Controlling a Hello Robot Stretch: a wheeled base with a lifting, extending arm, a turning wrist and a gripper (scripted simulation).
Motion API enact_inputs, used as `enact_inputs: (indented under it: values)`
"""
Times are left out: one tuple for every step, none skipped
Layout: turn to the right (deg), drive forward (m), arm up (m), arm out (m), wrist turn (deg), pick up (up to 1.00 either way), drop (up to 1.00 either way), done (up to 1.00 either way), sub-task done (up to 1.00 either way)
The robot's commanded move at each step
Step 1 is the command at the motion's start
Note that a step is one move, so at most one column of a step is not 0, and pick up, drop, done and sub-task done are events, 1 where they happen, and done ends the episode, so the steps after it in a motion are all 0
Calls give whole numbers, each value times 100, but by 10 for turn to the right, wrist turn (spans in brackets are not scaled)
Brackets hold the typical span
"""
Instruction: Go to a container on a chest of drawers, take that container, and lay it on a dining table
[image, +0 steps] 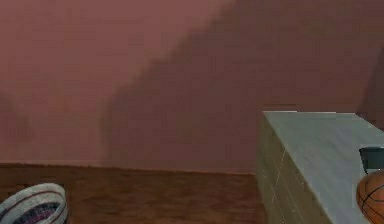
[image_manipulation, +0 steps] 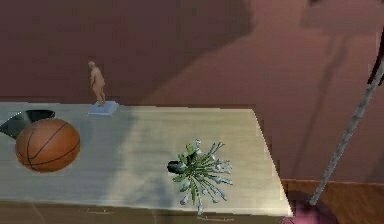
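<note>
Container (image_manipulation: 18, 121): dark, on the chest of drawers (image_manipulation: 130, 155), just beside the basketball (image_manipulation: 47, 145) on the back-edge side; cut off in both views.
Arm side view: figurine (image_manipulation: 97, 82) at back edge, spiky plant (image_manipulation: 200, 172) near front edge, lamp pole (image_manipulation: 352, 125) beyond.
Forward view: striped basket (image: 32, 207) on floor, cut off.
Jaws: cannot tell state or hold.

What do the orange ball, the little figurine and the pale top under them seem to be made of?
The orange ball with dark seams looks like matte rubber, judging by its basketball lines. The small tan figurine seems clay or stone: dull, even colour. The pale chest top looks like light wood, with faint plank seams.
</note>
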Motion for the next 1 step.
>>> enact_inputs:
  values:
    - [0, 30, 0, 0, 0, 0, 0, 0, 0]
